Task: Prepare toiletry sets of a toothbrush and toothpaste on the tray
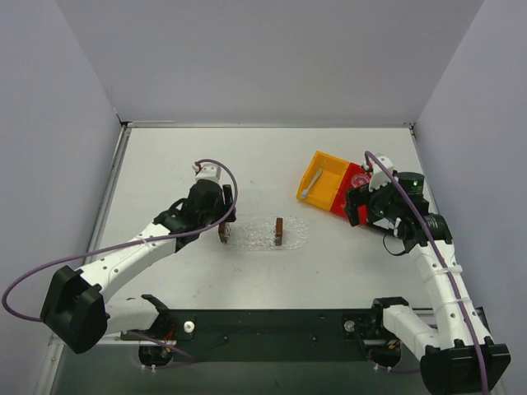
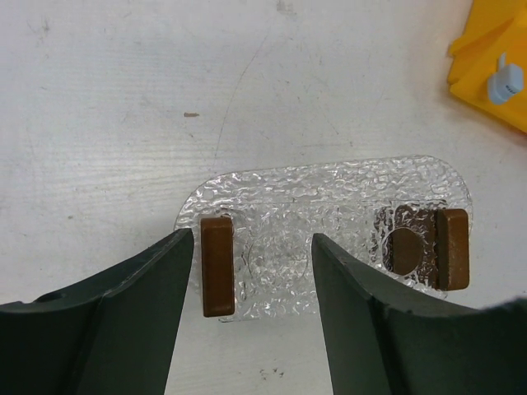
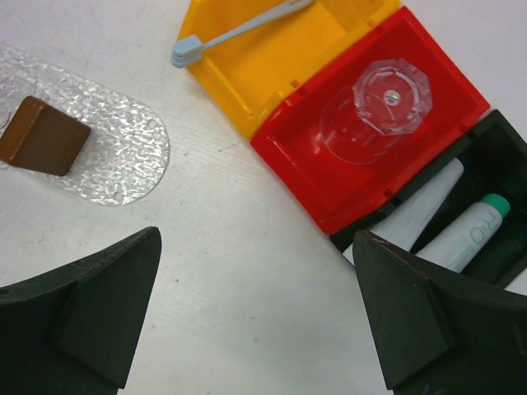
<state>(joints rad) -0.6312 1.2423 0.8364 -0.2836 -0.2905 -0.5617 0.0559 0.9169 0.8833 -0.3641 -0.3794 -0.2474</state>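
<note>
The clear bumpy tray [image 1: 265, 234] lies mid-table with two brown blocks standing on it. My left gripper [image 2: 251, 243] hovers open over the tray's left end [image 2: 329, 197]. One brown block [image 2: 217, 265] stands below its fingers. The pale blue toothbrush [image 3: 239, 31] lies in the yellow bin [image 3: 272, 78]. Two toothpaste tubes [image 3: 469, 234] lie in a black bin [image 3: 494, 164]. My right gripper [image 3: 257, 240] is open above bare table just in front of the bins, holding nothing.
A red bin [image 3: 346, 185] between the yellow and black ones holds a clear cup [image 3: 375, 111]. The second brown block [image 2: 453, 248] stands at the tray's right end. White walls close in the table on three sides.
</note>
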